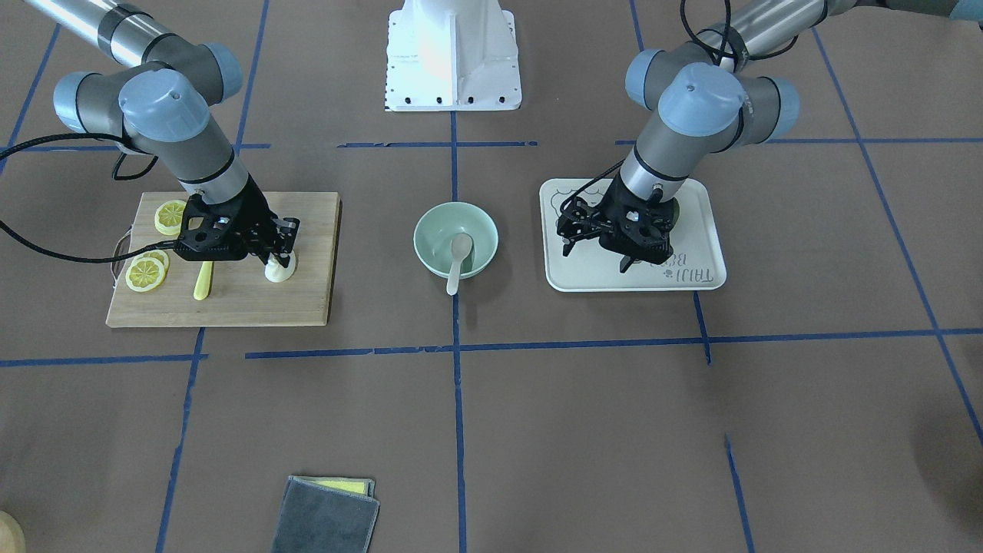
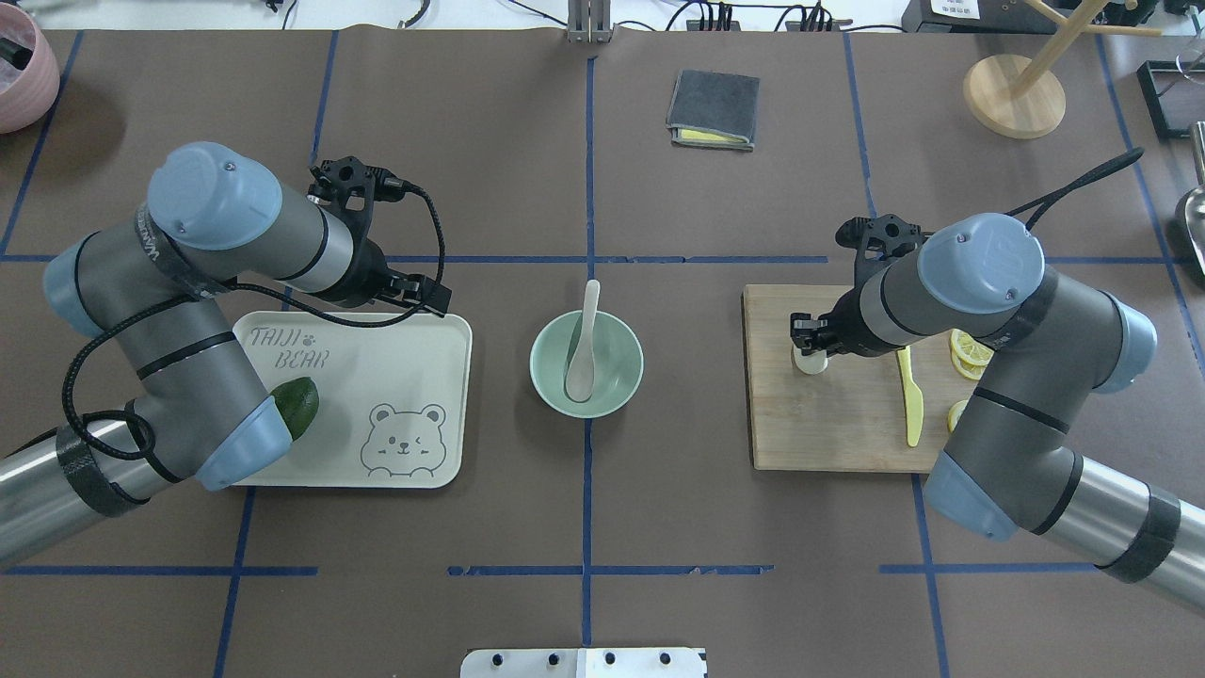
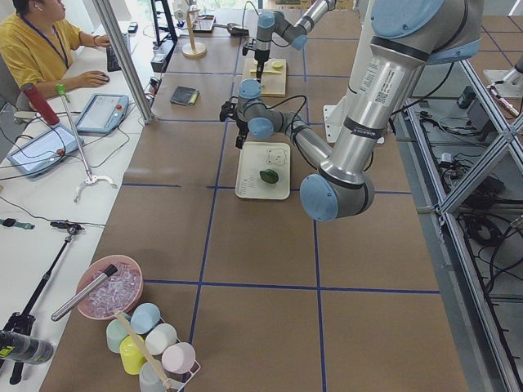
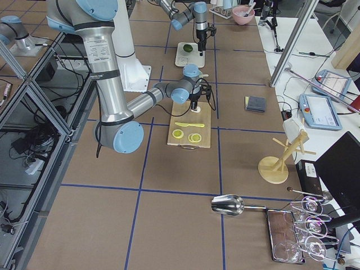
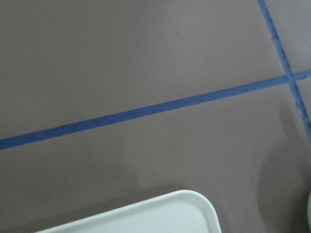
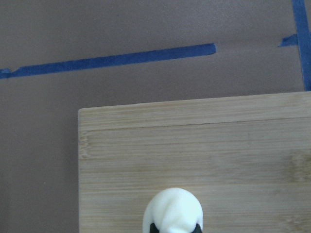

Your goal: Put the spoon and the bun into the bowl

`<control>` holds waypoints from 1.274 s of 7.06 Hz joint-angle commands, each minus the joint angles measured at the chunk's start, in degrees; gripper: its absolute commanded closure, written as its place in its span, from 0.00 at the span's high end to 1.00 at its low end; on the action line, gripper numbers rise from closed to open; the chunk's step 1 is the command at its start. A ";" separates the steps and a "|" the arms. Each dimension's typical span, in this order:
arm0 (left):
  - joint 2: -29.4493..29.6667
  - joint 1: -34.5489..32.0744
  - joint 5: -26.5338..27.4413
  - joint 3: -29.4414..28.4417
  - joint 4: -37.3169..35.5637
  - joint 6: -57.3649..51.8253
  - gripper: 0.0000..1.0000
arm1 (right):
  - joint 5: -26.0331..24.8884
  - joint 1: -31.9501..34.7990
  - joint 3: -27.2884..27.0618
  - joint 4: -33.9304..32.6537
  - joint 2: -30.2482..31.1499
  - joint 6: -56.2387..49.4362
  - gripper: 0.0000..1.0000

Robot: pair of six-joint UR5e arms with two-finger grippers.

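Observation:
The pale mint-green bowl (image 1: pixel 430 224) stands at the table's centre, also in the overhead view (image 2: pixel 544 379). The cream spoon (image 1: pixel 458 261) lies in it, scoop down, handle over the rim (image 2: pixel 586 330). The white bun (image 1: pixel 279 270) stands on the wooden cutting board (image 1: pixel 253 301). My right gripper (image 1: pixel 282 259) reaches down over the bun, its fingers against both sides. In the right wrist view the bun (image 6: pixel 174 208) shows at the bottom edge with dark fingertips (image 6: pixel 153 227) pressed on it. My left gripper (image 1: pixel 596 257) is open and empty above the white tray (image 1: pixel 691 278).
A yellow plastic knife (image 1: pixel 203 281) and lemon slices (image 1: pixel 146 273) lie on the board beside the bun. A dark green avocado (image 2: pixel 297 405) sits on the tray (image 2: pixel 414 339). A folded grey cloth (image 1: pixel 326 516) lies near the table's front edge. The robot base (image 1: pixel 453 54) stands behind the bowl.

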State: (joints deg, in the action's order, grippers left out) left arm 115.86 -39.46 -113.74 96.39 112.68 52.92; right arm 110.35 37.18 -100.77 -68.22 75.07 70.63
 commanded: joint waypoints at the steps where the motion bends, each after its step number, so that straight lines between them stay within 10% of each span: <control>1: -0.11 0.00 0.01 0.37 0.00 -0.01 0.99 | -0.05 0.09 -1.26 -0.07 -0.62 0.29 0.21; 9: -2.39 -0.44 -0.16 5.56 -0.09 0.17 0.99 | -11.20 -11.42 0.56 -8.95 -21.62 26.58 0.36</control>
State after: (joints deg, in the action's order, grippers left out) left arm 113.58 -39.90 -113.87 101.66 112.57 53.06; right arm 100.86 27.42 -101.69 -77.05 55.25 95.91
